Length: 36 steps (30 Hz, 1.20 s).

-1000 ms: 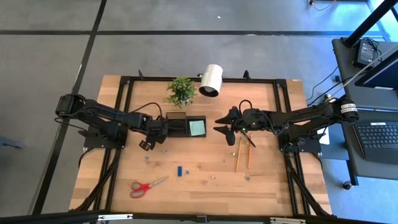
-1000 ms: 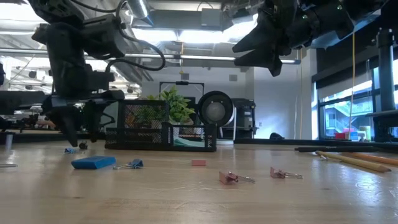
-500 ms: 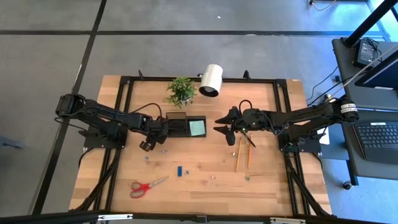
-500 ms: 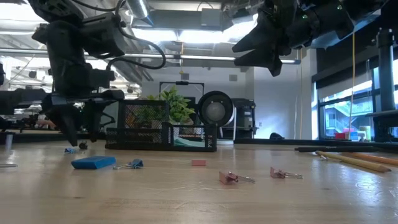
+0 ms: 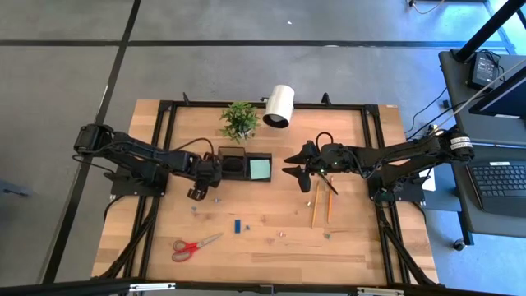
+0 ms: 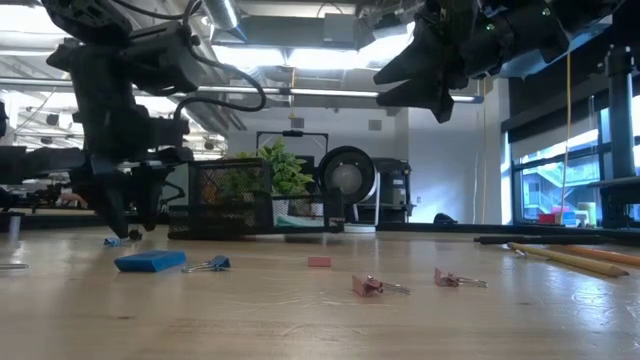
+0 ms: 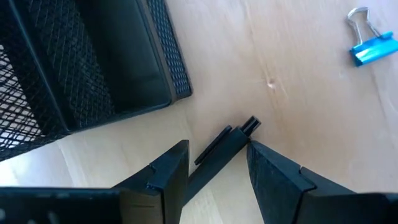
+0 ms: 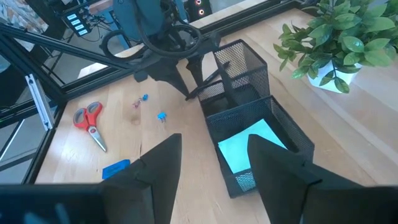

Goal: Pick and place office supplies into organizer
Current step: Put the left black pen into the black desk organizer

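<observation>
Holding: nothing yet; my left gripper (image 7: 214, 165) has its two dark fingers part open on either side of a slim dark pen (image 7: 225, 140), which lies on the table beside the black mesh two-compartment organizer (image 7: 93, 74).
Where: in the high view my left gripper (image 5: 197, 186) sits at the organizer's (image 5: 244, 165) left end; the pale teal square note pad (image 5: 260, 168) already lies in its right compartment.
Step in hand: lining up to grip the pen for the empty left compartment.
Doing it well: I judge I should lift until the pen's tip clears the mesh rim, move over the compartment's middle, and let go only once the pen is inside, so it cannot catch the wall.
Pen axis: its long axis runs forward between my fingers, its clipped end sticking out past my fingertips, and it lies at a slant to the organizer's nearest wall.
Right gripper (image 5: 297, 166): waiting in the air right of the organizer, fingers spread, holding nothing.
Also on the table: red-handled scissors (image 5: 191, 245), thin wooden pencils (image 5: 320, 204), a flat blue piece (image 6: 150, 261), small binder clips (image 6: 368, 286).
</observation>
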Available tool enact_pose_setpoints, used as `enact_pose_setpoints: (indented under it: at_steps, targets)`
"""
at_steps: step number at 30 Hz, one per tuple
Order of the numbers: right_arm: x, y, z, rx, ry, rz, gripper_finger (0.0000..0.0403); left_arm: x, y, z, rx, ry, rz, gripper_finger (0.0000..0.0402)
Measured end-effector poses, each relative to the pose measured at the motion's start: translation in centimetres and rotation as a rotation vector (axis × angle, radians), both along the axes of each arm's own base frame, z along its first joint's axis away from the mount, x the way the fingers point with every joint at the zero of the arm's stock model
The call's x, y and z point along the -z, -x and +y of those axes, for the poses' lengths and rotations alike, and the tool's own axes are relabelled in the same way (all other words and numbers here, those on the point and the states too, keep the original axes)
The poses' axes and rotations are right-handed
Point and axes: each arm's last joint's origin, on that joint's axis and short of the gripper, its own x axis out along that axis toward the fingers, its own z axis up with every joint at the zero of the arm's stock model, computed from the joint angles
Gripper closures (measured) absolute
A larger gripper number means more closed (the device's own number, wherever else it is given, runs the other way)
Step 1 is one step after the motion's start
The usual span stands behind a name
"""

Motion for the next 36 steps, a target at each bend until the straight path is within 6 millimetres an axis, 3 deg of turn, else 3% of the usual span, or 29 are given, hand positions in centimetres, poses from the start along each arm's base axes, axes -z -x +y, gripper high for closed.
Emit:
enact_pose_setpoints:
  at_steps: [13, 36]
  targets:
    - [0.06, 0.02, 0.0, 0.0, 0.0, 0.007, 0.0214, -0.8, -0.25, -0.2, -0.039, 0.007, -0.042, 0.0245]
    - [0.02, 0.01, 0.0, 0.002, -0.008, 0.003, 0.0214, 0.03, 0.3, 0.65, -0.164, 0.115, 0.006, 0.0245]
